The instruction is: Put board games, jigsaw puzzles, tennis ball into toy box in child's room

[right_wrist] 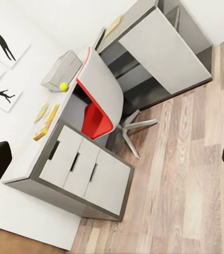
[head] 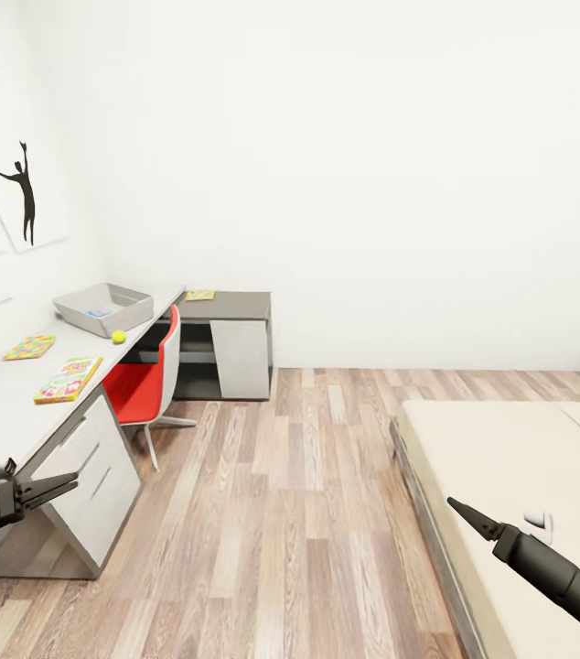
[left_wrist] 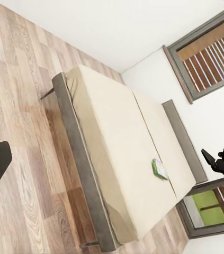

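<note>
While robot's mid-room, transit step | both fingers (head: 52, 487) (head: 468, 517) open, empty | game (left_wrist: 160, 169) on bed (left_wrist: 117, 148) | nxt: approach, grab it, haul to box (head: 102, 308) on left worktop (head: 16, 394).

Bright even light, soft faint shadows, no glare, slightly soft render
</note>
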Motion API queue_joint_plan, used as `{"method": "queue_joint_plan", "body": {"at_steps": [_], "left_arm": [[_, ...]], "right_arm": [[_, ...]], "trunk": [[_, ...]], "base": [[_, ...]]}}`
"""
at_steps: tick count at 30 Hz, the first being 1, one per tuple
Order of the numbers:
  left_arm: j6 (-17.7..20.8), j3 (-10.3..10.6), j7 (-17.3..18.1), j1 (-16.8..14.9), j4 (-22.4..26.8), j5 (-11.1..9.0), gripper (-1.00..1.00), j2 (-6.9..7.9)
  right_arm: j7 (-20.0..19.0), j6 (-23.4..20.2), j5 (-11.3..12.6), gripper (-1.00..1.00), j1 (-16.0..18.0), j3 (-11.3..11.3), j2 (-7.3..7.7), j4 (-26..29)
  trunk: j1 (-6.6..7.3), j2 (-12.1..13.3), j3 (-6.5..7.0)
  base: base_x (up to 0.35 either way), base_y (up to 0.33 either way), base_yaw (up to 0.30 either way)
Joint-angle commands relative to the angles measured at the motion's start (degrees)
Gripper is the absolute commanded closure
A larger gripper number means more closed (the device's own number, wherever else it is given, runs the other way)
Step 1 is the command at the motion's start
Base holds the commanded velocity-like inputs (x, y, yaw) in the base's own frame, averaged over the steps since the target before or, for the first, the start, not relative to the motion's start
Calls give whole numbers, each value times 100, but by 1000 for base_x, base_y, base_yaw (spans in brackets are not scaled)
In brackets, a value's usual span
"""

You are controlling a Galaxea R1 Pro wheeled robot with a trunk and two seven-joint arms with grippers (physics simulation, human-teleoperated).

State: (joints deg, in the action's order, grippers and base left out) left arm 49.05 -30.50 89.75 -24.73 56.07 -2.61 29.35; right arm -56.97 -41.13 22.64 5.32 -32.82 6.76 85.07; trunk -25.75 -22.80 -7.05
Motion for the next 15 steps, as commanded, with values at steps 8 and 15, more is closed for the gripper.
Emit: {"method": "queue_joint_plan", "body": {"at_steps": [8,15], "left_arm": [[61,0,25,-5,0,7,-100,1],[61,0,25,-5,0,6,-100,1]], "right_arm": [[-7,-36,21,-100,5,-5,5,0],[-7,-36,21,-100,5,-5,7,0]], "trunk": [[-3,-12,-12],[-3,-12,-12]], "base": [[-12,0,26],[-2,0,5]]}}
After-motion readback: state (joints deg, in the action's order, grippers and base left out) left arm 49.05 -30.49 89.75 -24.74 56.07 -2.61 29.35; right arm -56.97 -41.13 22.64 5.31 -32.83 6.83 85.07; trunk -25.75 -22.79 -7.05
